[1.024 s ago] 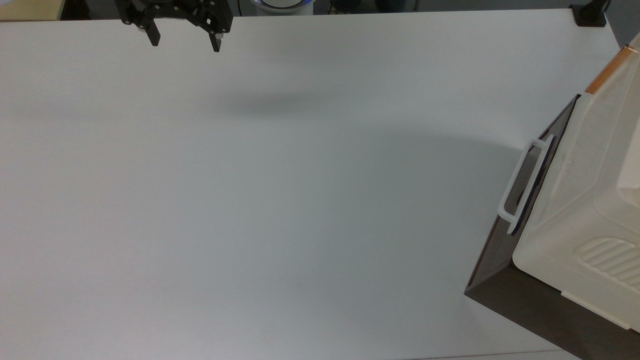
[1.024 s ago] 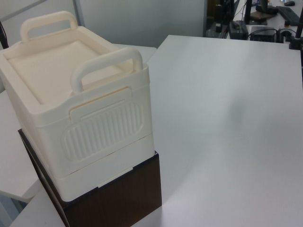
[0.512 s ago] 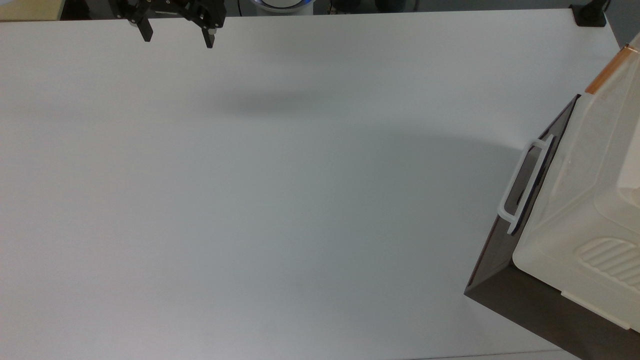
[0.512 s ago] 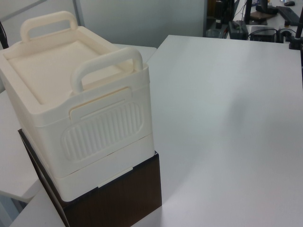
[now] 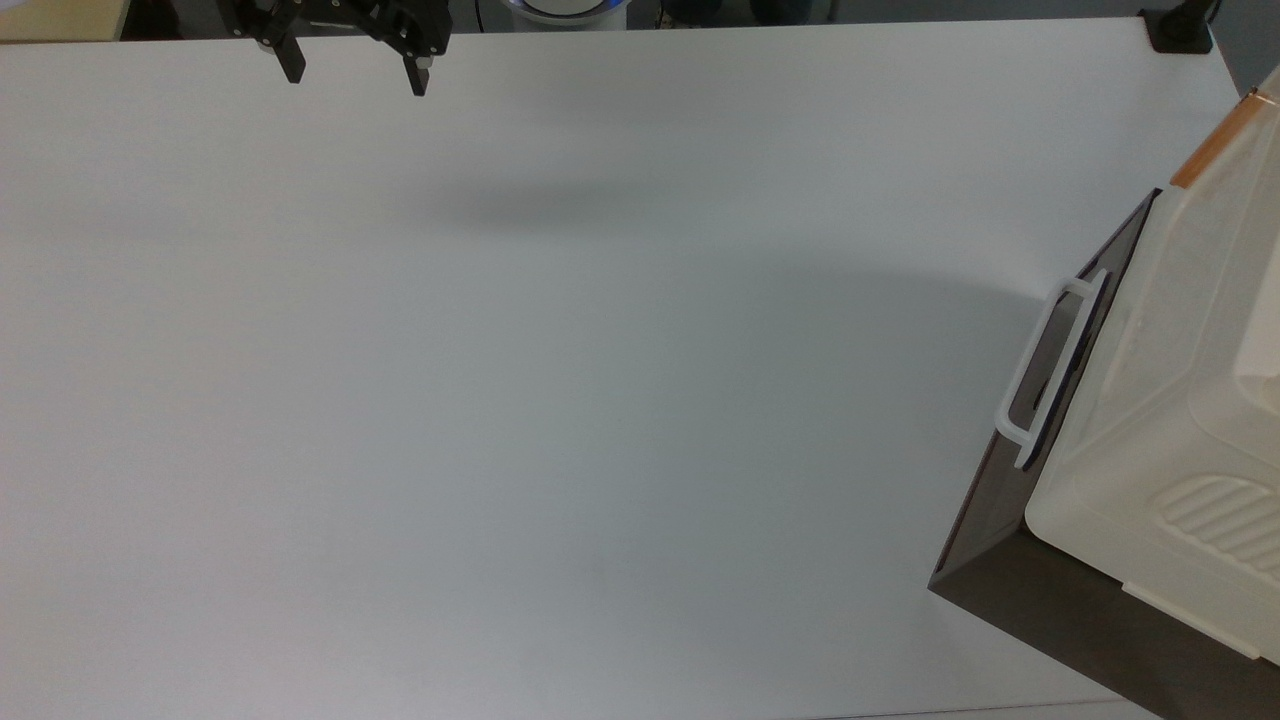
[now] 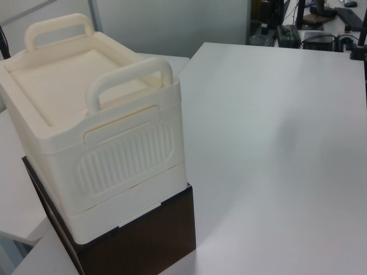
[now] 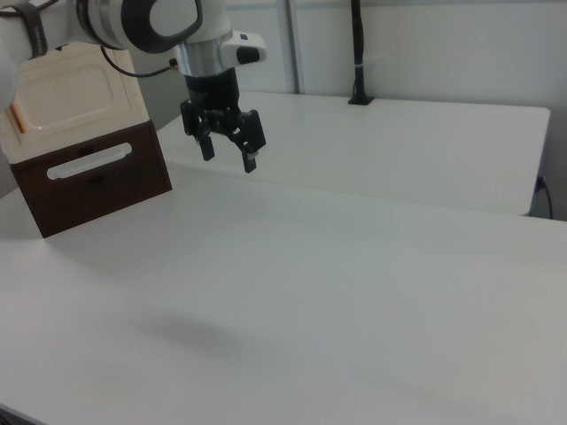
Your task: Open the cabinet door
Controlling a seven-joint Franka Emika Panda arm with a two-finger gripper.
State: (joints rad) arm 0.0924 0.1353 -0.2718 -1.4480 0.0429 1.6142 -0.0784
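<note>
The cabinet door, cream with its orange-tan bar handle, sits closed at the counter's nine o'clock edge in the right view, well apart from the gripper, whose jaws hang spread and empty.

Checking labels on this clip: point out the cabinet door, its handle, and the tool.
cabinet door [image 7: 75,93], right view, on the recessed middle of the cream panel.
handle [image 5: 1215,145], top view, midway along the orange-tan bar.
tool [image 7: 228,149], right view, midway between its open fingertips.
</note>
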